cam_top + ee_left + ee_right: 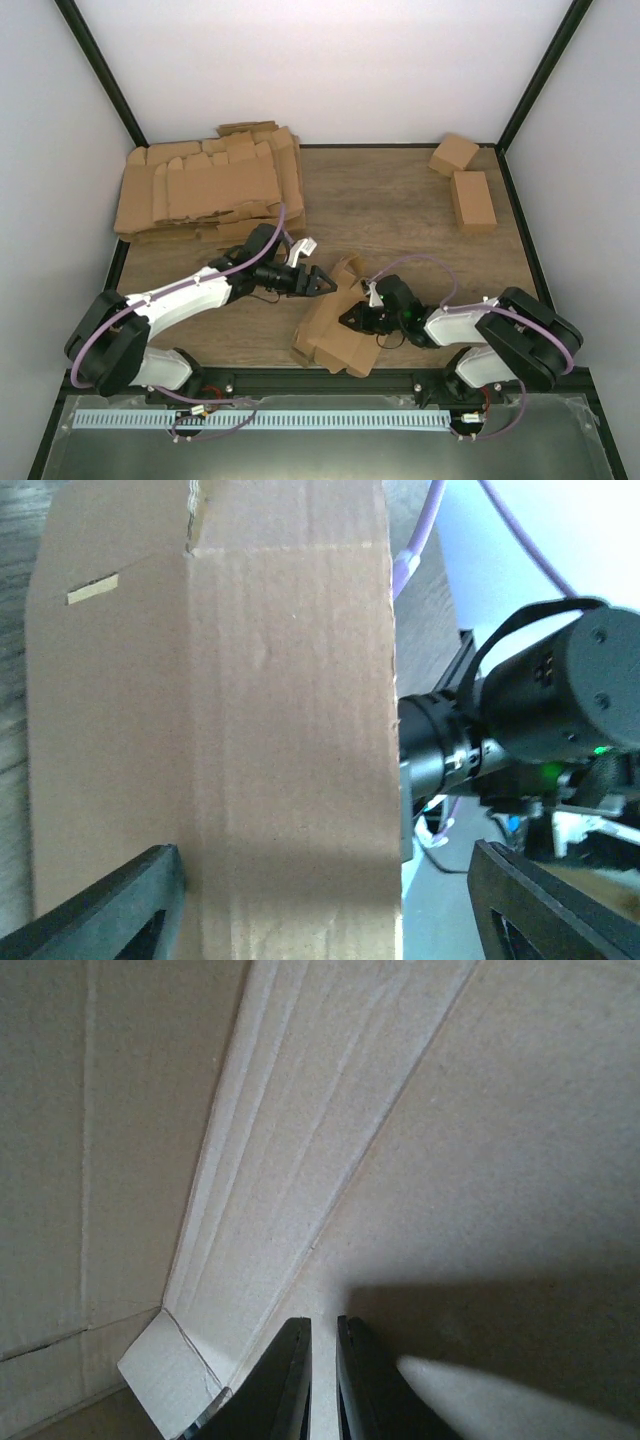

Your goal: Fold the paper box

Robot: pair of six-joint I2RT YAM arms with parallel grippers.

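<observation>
The paper box [330, 340] is a brown, partly folded cardboard piece lying near the table's front middle, with flaps standing up. My left gripper [325, 282] is at its upper left edge, open. In the left wrist view a broad panel of the box [250, 730] stands between the wide-spread fingers [120, 910], and the right-hand finger is apart from the panel's edge. My right gripper [348, 320] reaches into the box from the right. Its fingers [290, 1370] are shut to a thin slit against the box's pale inner face [480, 1160], with nothing seen between them.
A big pile of flat cardboard blanks [205, 185] lies at the back left. Two small folded boxes [453, 154] [472, 199] sit at the back right. Black frame posts and white walls bound the table. The right arm's wrist [560, 700] is close beside the left gripper.
</observation>
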